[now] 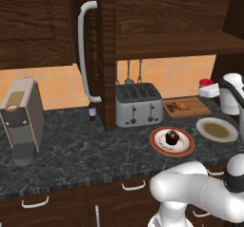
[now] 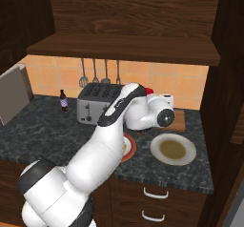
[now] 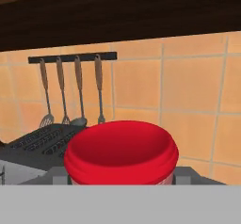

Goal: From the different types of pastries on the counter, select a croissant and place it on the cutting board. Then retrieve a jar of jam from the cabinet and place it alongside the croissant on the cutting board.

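At right of the left base frame, the tool (image 1: 206, 89) grips the jar (image 1: 206, 83) just above the board's (image 1: 200, 108) right end, the croissant (image 1: 180, 106) lying left of it.

Croissant (image 1: 180, 106): small, golden-brown, lies flat on cutting board (image 1: 200, 108), left half. Board: light-brown wood rectangle, flat on dark marbled tabletop (image 1: 86, 147), just right of toaster. Cupcake (image 1: 172, 137): dark chocolate, upright on red-rimmed plate, in front of board. Jam jar (image 3: 121, 152): red lid, upright, held above board's right end, off surface. Cabinet (image 1: 57, 25): dark wood; door with curved grey handle (image 1: 85, 49) stands open.
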### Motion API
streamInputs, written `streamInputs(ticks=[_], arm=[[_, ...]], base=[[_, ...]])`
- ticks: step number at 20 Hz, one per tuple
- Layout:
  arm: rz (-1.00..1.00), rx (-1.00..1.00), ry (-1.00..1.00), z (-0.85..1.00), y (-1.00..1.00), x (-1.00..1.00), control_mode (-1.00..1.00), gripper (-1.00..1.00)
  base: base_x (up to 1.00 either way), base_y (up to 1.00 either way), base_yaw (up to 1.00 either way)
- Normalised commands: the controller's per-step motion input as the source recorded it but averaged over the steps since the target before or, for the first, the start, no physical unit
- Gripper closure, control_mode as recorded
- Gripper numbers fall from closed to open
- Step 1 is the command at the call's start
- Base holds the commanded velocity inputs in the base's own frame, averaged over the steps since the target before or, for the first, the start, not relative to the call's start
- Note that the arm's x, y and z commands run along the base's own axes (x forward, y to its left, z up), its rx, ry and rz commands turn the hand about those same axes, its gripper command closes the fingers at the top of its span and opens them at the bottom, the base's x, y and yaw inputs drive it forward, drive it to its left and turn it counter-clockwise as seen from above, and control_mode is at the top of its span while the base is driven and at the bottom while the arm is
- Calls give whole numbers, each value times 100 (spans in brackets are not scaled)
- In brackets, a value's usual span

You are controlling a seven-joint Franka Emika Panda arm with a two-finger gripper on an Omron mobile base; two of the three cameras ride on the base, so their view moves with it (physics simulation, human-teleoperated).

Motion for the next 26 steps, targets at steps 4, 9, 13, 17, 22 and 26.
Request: streamInputs(ticks=[4,9,13,17,22,26], arm=[[12,0,0,-60,-58,35,-100,100],[11,0,0,-64,-37,36,-100,100],[11,0,0,-59,-24,49,-100,100],[10,0,0,-44,-21,52,-100,100],[4,0,0,-43,-25,48,-100,100],[2,0,0,-51,-6,46,-100,100]], base=[[0,0,0],[0,0,0],[0,0,0],[0,0,0],[0,0,0],[0,0,0]])
